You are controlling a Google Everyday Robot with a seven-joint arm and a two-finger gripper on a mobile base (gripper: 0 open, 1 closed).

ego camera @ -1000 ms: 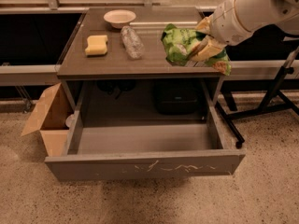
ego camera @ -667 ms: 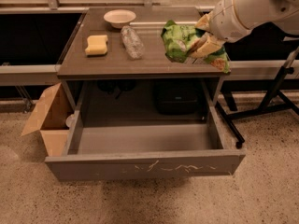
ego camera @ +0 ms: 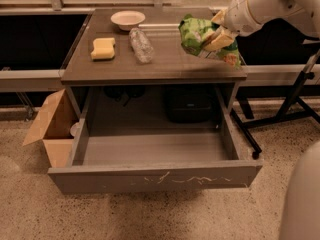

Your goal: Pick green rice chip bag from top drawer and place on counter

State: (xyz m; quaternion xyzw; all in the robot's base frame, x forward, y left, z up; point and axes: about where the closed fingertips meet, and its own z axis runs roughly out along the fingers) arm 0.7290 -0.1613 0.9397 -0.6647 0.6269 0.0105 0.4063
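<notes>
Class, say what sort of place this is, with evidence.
Likely a robot test room: a counter with an open drawer, a sponge and bottle set out, the gripper holding a green bag over its right end.

Over the table's (ego camera: 165, 66) right end, the claw (ego camera: 219, 34) grips the green rice chip bag (ego camera: 196, 34). A clear plastic bottle (ego camera: 141, 45), yellow sponge (ego camera: 103, 48) and pale bowl (ego camera: 128, 19) occupy the table's left half. The table's front middle is bare, and the top drawer (ego camera: 155, 176) stands open below it.
</notes>
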